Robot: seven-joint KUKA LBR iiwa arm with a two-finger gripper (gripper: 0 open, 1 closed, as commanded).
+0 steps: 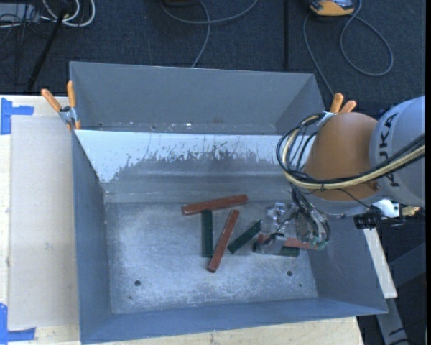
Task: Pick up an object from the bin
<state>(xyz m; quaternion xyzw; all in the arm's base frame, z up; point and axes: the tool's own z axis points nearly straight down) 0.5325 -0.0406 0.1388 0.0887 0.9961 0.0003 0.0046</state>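
Hanging uppermost, the arm's orange wrist cover (343, 153) is leaning over the right wall of the bin (144, 264), while the gripper (281, 234) is sitting low near the floor's right edge, just beside a slanting dark green stick (244, 238); whether it is gaping or gripping anything, I cannot tell. Brown sticks (215, 206) are lying mid-floor.

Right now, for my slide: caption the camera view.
Claw low at right of the bin, beside brown sticks and green sticks.
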